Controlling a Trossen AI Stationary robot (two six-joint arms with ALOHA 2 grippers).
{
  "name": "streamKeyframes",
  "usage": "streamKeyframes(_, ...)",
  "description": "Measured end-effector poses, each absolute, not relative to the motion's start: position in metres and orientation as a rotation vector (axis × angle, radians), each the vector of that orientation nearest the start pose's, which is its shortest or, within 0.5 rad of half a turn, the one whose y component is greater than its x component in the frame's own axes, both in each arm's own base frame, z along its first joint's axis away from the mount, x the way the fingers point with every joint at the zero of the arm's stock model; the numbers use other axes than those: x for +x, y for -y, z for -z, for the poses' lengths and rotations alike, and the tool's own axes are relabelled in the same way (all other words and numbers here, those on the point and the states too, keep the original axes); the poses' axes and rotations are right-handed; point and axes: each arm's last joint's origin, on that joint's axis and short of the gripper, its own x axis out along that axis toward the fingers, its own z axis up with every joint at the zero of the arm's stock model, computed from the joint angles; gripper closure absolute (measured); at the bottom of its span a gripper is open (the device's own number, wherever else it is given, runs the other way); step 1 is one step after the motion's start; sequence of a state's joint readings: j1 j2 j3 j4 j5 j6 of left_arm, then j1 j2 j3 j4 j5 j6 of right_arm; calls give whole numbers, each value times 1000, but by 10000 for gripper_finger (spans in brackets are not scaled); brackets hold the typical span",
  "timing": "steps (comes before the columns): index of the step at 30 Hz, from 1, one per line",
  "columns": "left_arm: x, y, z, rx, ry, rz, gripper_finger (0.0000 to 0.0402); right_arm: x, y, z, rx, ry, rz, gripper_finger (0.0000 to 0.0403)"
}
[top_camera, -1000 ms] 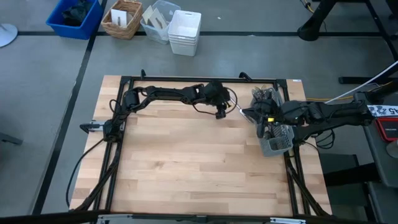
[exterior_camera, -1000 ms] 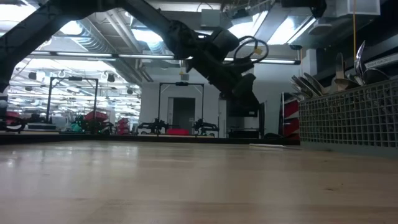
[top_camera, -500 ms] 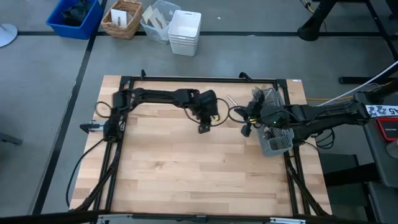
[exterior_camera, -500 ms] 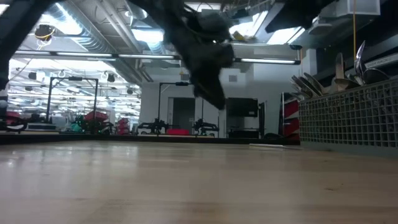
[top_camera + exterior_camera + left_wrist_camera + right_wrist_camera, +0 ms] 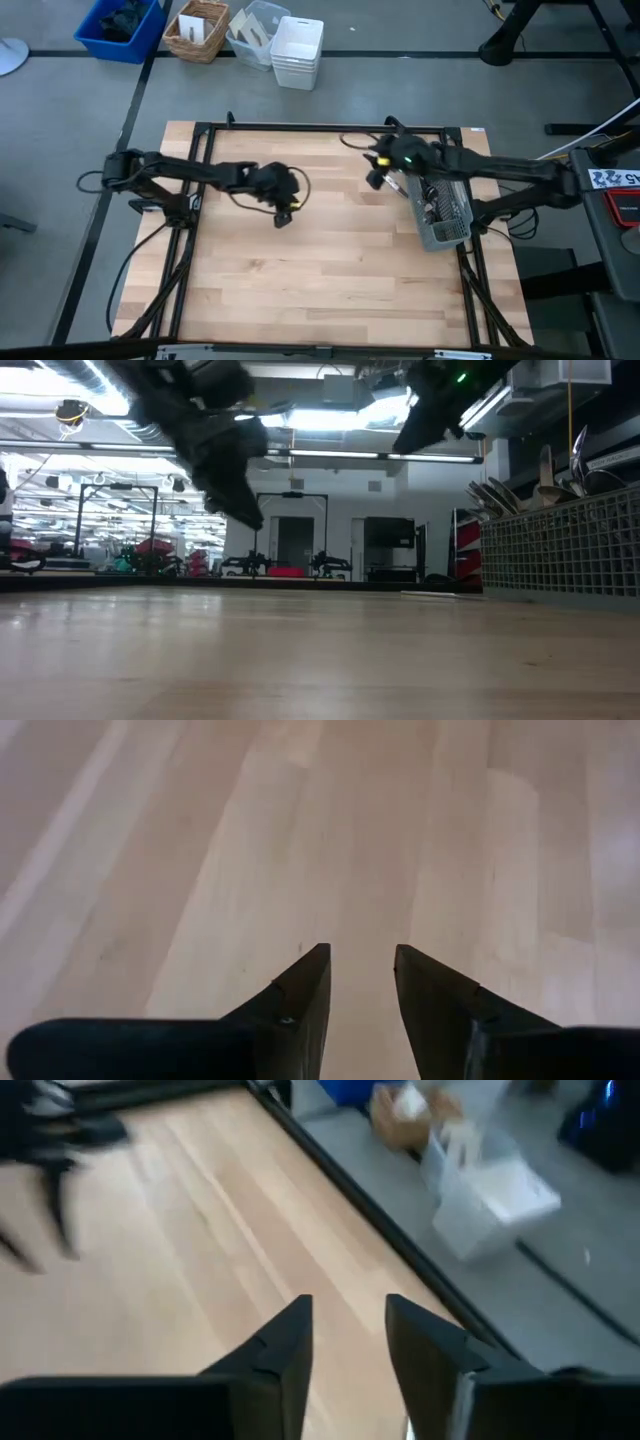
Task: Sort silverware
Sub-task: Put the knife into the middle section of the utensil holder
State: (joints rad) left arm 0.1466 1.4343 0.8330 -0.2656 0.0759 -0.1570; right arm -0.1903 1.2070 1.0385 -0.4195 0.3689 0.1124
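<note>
Although the silverware is packed into the caddy at the table's right edge, we cannot count it: from above it is a tangle of glinting metal behind mesh, and partly under the right arm. At table height we see handles standing above the caddy's wire wall, several of them, but they overlap and the frame cuts the caddy off. One pale slim thing lies on the table near the caddy; we cannot tell what it is.

We count two arms. The right gripper hangs over the table's far edge, just left of the caddy; its wrist view shows the fingers parted by a narrow gap, with nothing between them. The left gripper is over the table's left-centre, well apart from the caddy, fingers likewise slightly parted and empty.

Beyond the table we count four bins: blue, wicker, clear, white.
</note>
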Motion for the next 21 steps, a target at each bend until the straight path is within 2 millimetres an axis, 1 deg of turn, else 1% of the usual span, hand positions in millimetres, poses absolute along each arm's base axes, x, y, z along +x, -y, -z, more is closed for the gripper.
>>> streamKeyframes(2, 269, -36, -194, -276, -830, -153, 296, 260, 74, -309, 93, -618, 591, 264)
streamKeyframes(5, 260, -35, -182, -309, -819, -172, 294, 276, 99, -301, 158, -733, 567, 258)
streamKeyframes(7, 257, -35, -176, -325, -817, -182, 294, 284, 116, -297, 213, -823, 568, 259)
streamKeyframes(11, 253, -34, -169, -322, -825, -180, 296, 295, 147, -285, 302, -1015, 645, 266)
streamKeyframes(16, 255, -33, -169, -297, -793, -163, 294, 302, 175, -258, 382, -1213, 670, 269)
streamKeyframes(21, 255, -33, -169, -277, -794, -155, 296, 306, 193, -229, 432, -1292, 686, 270)
